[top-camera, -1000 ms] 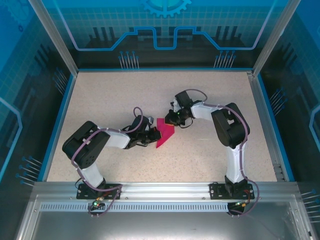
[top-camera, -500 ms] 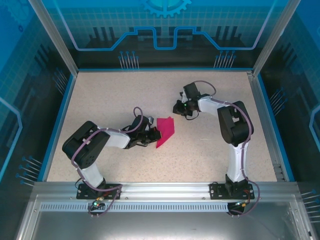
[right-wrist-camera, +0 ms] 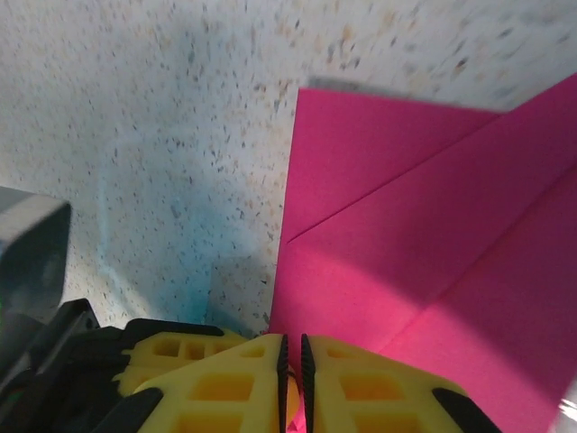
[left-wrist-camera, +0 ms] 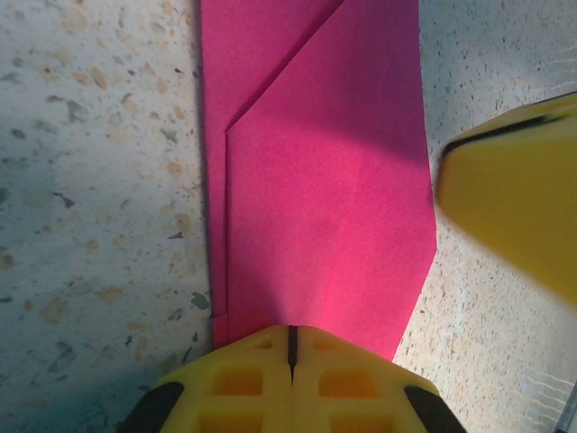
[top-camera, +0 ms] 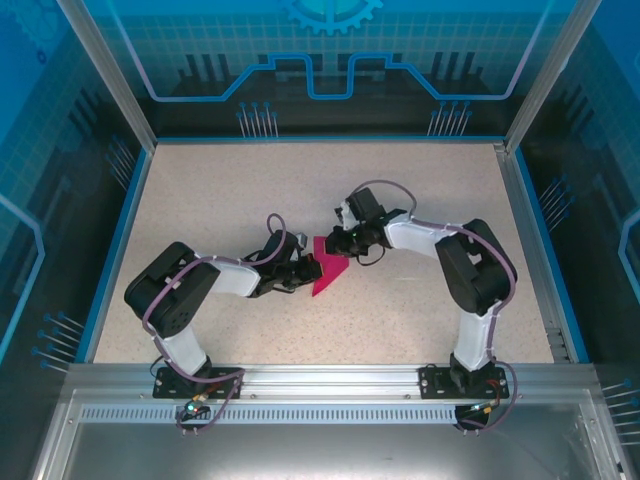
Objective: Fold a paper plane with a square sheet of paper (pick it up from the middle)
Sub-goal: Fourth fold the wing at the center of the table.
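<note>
Top external view is showing the folded sheet of paper [top-camera: 329, 272] lying flat on the speckled table [top-camera: 220, 190], near its middle, between the two arms. The magenta-pink sheet is tapering to a point toward the near edge of the table, with its wider end lying farther back. The left gripper [top-camera: 307, 275] is reaching in from the left and meeting the sheet's left edge. The right gripper [top-camera: 336, 243] is coming down onto the far, wide end from the right.

Left wrist view is showing that gripper's yellow fingers [left-wrist-camera: 239, 383] pressed together, with only a hairline seam dividing them and their tips sitting at the paper's near end. The sheet is running away from them flat on the table. A diagonal fold line is crossing its upper part, and a narrow under-layer is peeking out along the left side. A blurred yellow finger of the right gripper is hanging just beside the paper's right edge.

Right wrist view is showing the right gripper's fingers [right-wrist-camera: 361, 379] drawn almost together, leaving a thin dark slit between them. Their tips are standing at a corner of the paper where folded layers are overlapping. Whether any layer is being caught in that slit I cannot tell.
</note>
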`<state>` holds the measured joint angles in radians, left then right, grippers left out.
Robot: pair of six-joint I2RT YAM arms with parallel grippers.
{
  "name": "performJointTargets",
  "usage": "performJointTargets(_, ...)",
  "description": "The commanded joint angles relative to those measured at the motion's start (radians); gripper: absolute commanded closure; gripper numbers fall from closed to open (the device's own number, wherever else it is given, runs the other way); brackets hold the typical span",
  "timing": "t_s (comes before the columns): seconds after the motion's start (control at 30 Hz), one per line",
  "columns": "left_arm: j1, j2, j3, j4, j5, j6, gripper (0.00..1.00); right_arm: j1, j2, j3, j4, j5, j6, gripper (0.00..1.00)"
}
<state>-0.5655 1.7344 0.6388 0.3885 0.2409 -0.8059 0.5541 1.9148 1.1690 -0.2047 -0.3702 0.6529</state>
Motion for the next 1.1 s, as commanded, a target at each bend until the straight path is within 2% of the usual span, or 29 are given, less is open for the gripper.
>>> performJointTargets(0.0, 0.006, 0.003, -0.016, -0.141, -0.015, 0.025, 1.00, 0.010, 0.042, 0.003, 0.042, -0.047, 0.034, 0.85)
performJointTargets(0.27, 0.006, -0.021, -0.020, -0.138, -0.018, 0.020, 1.00, 0.016, 0.117, 0.018, 0.017, -0.032, 0.052, 0.87)
performJointTargets(0.43, 0.007, -0.076, -0.013, -0.133, 0.017, 0.009, 1.00, 0.017, 0.152, 0.022, -0.015, -0.015, 0.053, 0.88)
performJointTargets(0.7, 0.006, -0.154, 0.023, -0.180, 0.070, -0.036, 0.80, 0.015, 0.153, 0.020, -0.039, 0.009, 0.037, 0.88)
performJointTargets(0.9, 0.005, -0.115, 0.024, -0.184, 0.122, -0.059, 0.79, 0.016, 0.158, 0.029, -0.054, 0.019, 0.036, 0.88)
performJointTargets(1.07, 0.001, -0.110, 0.023, -0.221, 0.120, -0.054, 0.79, 0.016, 0.161, 0.034, -0.062, 0.026, 0.036, 0.88)
